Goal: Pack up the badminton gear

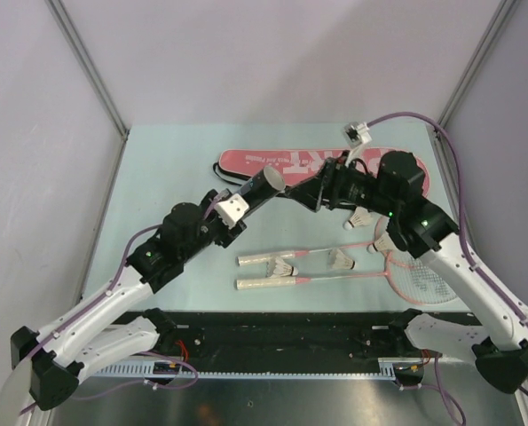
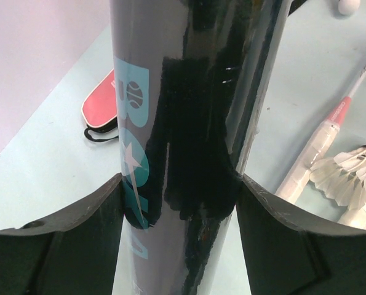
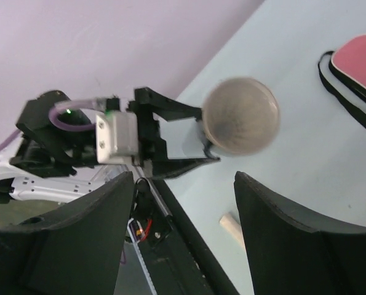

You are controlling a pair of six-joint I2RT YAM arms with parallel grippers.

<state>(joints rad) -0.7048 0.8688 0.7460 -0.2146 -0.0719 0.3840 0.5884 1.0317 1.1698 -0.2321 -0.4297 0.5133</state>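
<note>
1. above the pale green table (image 1: 157,177), the left gripper (image 2: 179,184) clamps a glossy black cylindrical tube with teal lettering (image 2: 189,110).
2. the right gripper (image 3: 184,178) faces the tube's round end, jaws apart, empty.
3. small white feather shuttlecocks (image 1: 341,259) lie on the table below.

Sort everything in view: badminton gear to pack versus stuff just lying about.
To pack: black tube, pink racket bag, two rackets, shuttlecocks.
Not gear: black base rail, white cable plug; both rig parts.
</note>
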